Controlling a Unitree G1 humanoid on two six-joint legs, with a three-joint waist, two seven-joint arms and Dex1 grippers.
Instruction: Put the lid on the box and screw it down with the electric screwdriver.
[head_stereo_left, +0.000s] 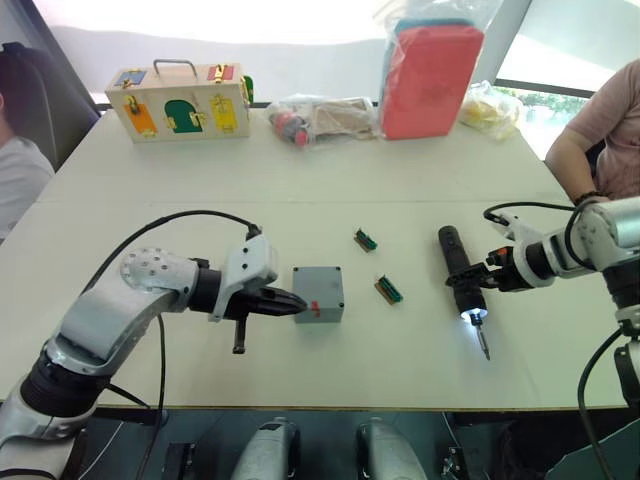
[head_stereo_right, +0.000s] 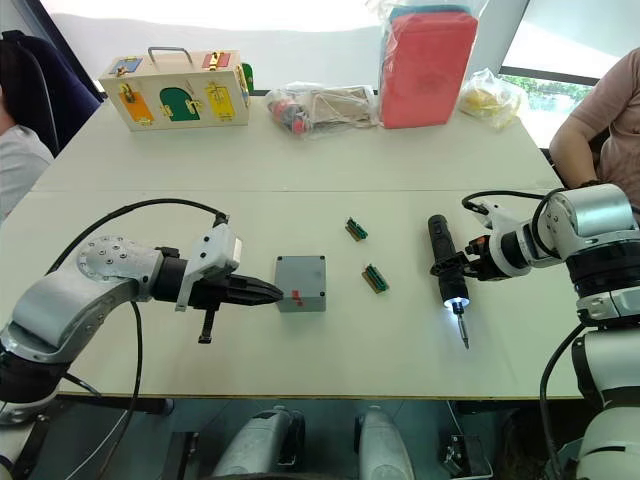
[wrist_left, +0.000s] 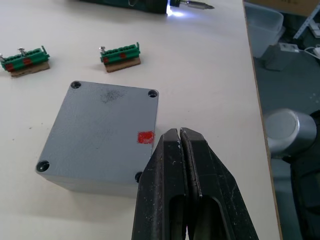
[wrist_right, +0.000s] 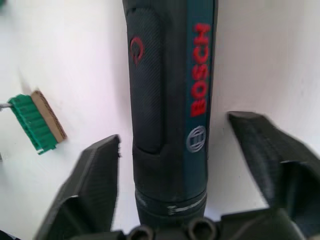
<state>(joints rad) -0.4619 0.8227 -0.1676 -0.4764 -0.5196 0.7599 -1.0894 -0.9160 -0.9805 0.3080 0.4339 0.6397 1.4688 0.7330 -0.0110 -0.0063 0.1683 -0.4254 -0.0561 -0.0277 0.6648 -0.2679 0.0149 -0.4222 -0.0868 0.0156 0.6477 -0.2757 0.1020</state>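
The grey box (wrist_left: 85, 184) stands on the table in front of me. The lid (wrist_left: 105, 125) sits flat on top of it, with a screw hole at each corner and a red mark near one edge. My left gripper (head_stereo_left: 300, 303) is shut and empty, its tips right at the box's left edge beside the red mark. To the right, the electric screwdriver (head_stereo_left: 460, 272) lies on the table with its tip light on and its bit pointing toward me. My right gripper (wrist_right: 172, 130) is open, one finger on each side of the screwdriver's body with gaps between them.
Two small green terminal blocks (head_stereo_left: 366, 239) (head_stereo_left: 388, 289) lie between the box and the screwdriver. At the far edge stand a wooden latch box (head_stereo_left: 180, 100), a clear bag of parts (head_stereo_left: 320, 120) and a red pack (head_stereo_left: 430, 75). People sit at both table ends.
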